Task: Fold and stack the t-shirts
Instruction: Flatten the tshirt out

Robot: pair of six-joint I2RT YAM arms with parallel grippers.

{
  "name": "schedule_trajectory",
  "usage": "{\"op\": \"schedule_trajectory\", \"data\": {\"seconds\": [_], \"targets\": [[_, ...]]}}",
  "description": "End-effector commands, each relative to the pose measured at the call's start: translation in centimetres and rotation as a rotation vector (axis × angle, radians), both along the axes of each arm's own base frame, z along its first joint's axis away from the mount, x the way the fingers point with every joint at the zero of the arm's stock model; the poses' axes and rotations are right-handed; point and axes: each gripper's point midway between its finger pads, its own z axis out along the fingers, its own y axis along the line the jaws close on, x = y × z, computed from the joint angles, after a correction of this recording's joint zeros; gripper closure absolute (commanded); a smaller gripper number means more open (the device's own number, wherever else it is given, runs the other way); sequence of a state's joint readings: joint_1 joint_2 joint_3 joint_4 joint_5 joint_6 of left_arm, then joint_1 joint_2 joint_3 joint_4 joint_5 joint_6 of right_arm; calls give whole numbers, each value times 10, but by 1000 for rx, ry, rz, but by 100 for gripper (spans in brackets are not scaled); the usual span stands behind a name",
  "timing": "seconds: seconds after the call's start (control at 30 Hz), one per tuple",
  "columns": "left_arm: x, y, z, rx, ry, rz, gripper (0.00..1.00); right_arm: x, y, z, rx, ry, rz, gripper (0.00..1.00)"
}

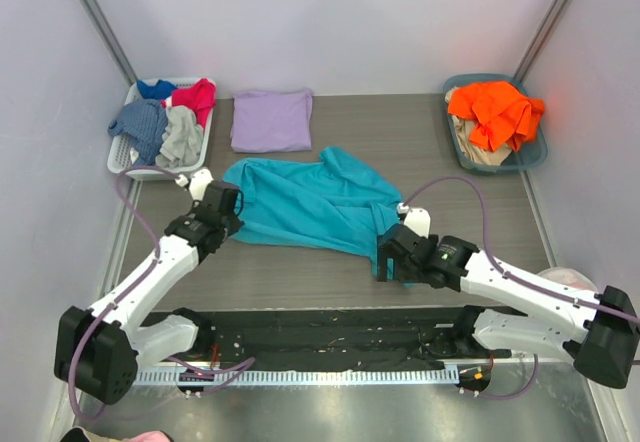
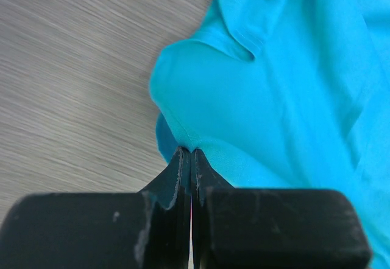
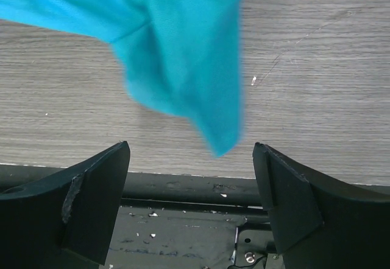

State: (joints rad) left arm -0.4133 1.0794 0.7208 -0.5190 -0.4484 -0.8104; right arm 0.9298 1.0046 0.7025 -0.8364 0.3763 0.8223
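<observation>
This is a robot test booth in a lab, not a home. Plain pale walls point(image 1: 330, 22) close in a grey wood-grain table point(image 1: 420, 142) on three sides, with metal posts point(image 1: 100, 24) in the far corners. Two white and black arms point(image 1: 150, 267) are bolted along a black strip point(image 1: 330, 327) behind the left claw point(image 1: 232, 210) and the right claw point(image 1: 385, 260), and purple cables point(image 1: 450, 178) loop from them. Beyond the left claw stands a white basket point(image 1: 118, 162) of clothes, and beyond the right claw a blue basket point(image 1: 540, 150). A teal shirt point(image 1: 300, 202) lies between the claws

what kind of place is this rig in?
Probably a lab robot cell: plain white walls box in a wood-grain table, with a filled white basket and teal bin at its back corners.
</observation>
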Motion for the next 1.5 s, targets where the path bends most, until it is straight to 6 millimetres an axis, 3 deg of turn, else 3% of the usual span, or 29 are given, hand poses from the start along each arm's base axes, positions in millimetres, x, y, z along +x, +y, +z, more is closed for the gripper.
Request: {"op": "schedule_trajectory", "data": {"seconds": [0.0, 0.17, 0.53, 0.77, 1.13, 1.33, 1.47], "targets": [[4, 30, 20, 27, -34, 33, 100, 12, 7, 11, -18, -68, -46, 10], [5, 43, 20, 16, -23, 55, 100, 6, 23, 4, -49, -58, 6, 18], [-1, 38, 4, -20, -1, 43, 100, -10, 54, -11, -59, -38, 87, 30], [-3, 37, 2, -19, 3, 39, 100, -12, 50, -25, -56, -28, 60, 38], [-5, 38, 0, -18, 8, 38, 100, -18, 40, -52, -91, -2, 56, 42], [-5, 37, -2, -19, 11, 35, 100, -18, 38, -55, -95, -6, 51, 51], [-6, 38, -2, -16, 13, 34, 100, -18, 37, -57, -96, -5, 48, 67]]}}
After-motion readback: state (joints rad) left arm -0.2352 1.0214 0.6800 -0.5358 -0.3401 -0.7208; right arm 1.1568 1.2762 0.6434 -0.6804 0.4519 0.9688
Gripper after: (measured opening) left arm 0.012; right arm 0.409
